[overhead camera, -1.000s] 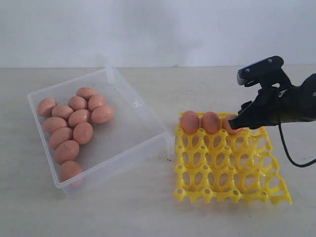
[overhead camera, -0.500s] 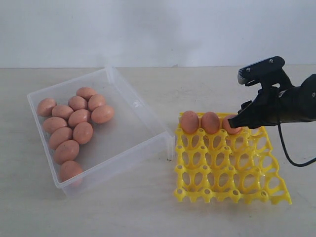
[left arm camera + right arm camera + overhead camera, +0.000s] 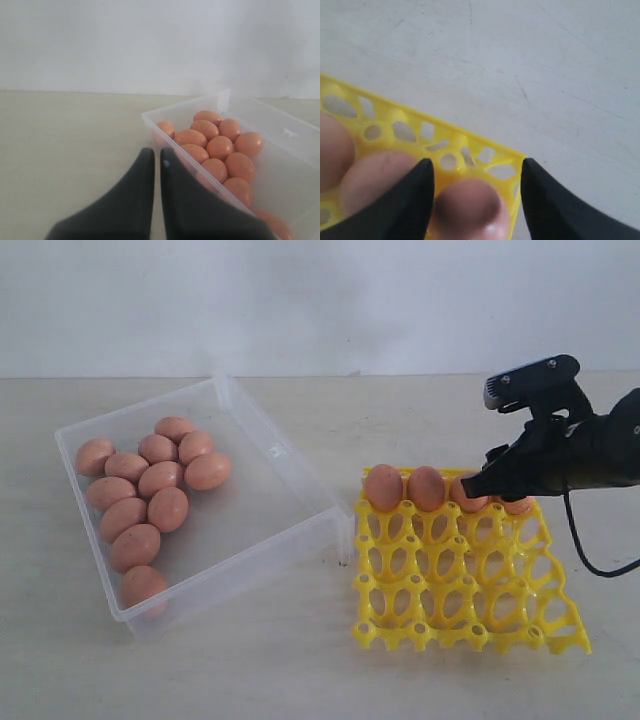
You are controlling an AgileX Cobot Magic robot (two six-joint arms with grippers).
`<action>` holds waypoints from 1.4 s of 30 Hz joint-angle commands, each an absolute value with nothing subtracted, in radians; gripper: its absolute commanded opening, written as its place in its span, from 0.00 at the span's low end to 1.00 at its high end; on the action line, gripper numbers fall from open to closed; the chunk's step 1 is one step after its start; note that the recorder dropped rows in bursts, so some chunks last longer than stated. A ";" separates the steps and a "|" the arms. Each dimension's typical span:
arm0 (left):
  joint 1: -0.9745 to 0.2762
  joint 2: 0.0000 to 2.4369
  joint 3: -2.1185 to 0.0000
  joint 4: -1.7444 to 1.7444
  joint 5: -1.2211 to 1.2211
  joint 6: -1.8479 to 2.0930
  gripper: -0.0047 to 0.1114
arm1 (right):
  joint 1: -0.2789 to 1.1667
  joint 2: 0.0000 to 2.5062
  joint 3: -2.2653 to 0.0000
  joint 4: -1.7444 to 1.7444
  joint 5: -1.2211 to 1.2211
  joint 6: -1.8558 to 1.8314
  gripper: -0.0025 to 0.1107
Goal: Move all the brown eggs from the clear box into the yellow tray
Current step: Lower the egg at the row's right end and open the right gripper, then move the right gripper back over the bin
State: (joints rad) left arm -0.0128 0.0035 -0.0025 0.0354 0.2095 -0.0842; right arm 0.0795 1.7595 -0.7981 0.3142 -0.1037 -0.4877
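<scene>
Right hand [image 3: 475, 167] spread astride a brown egg [image 3: 470, 205] in the yellow tray [image 3: 470, 637]'s upper-right cell; left hand [image 3: 156, 162] pressed together beside the clear box [image 3: 292, 131].

Reaches in from the right edge with the right arm [image 3: 600, 450], black forearm slanting down toward the left. Holds the right tool [image 3: 476, 162] low at the far right, with two dark fingers spread well apart and gripping nothing. Shows the left tool [image 3: 156, 152] only in its own wrist view, with fingers pressed almost together, clamping nothing.
</scene>
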 commanded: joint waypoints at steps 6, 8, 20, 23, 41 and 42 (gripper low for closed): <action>-0.011 0.000 0.000 0.037 0.207 -0.086 0.08 | 0.081 1.546 -0.817 0.370 -0.085 -0.376 0.44; -0.011 0.000 0.000 0.037 0.207 -0.086 0.08 | 0.099 1.498 -0.822 0.383 -0.055 -0.297 0.32; -0.011 0.000 0.000 0.037 0.207 -0.086 0.08 | 0.653 1.499 -0.971 0.381 0.213 -0.557 0.02; -0.011 0.000 0.000 0.037 0.207 -0.086 0.08 | 0.748 1.563 -1.060 0.390 0.245 -0.479 0.02; -0.011 0.000 0.000 0.037 0.207 -0.086 0.08 | 0.766 2.179 -1.900 0.352 0.952 -0.183 0.42; -0.011 0.000 0.000 0.037 0.207 -0.086 0.08 | 0.766 2.198 -1.914 0.343 0.965 -0.163 0.46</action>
